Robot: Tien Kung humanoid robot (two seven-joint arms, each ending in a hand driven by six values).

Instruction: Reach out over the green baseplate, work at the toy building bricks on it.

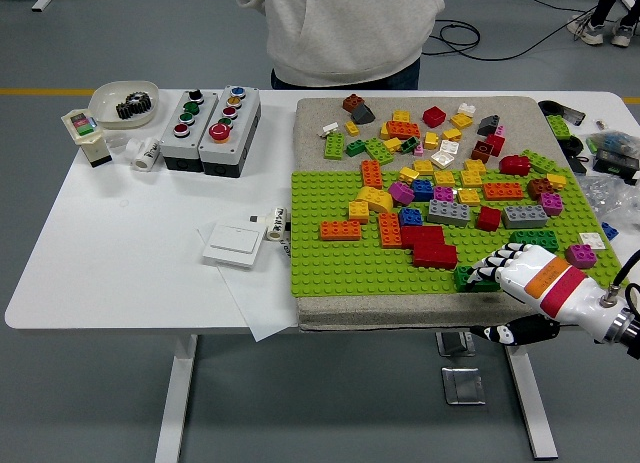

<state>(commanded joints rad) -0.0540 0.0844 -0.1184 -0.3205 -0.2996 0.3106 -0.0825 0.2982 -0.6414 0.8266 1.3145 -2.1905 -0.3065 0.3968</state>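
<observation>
The green baseplate [330, 268] lies on a beige mat [320, 118] and carries many toy bricks, among them a red block [430, 245], an orange brick [340, 230] and a grey brick [449, 213]. My right hand [497, 269], white with black fingertips, comes in from the lower right. Its fingers lie over the right part of a dark green brick [465, 276] at the plate's near edge. Its thumb [505, 332] is spread away below the mat's edge. My left arm is out of view.
Loose bricks are piled on the mat behind the plate. Two button boxes [210, 118], a white bowl [122, 101], a white switch [233, 245] and paper lie to the left. Bags and clutter [612, 153] sit at the right. A person [340, 23] stands at the far side.
</observation>
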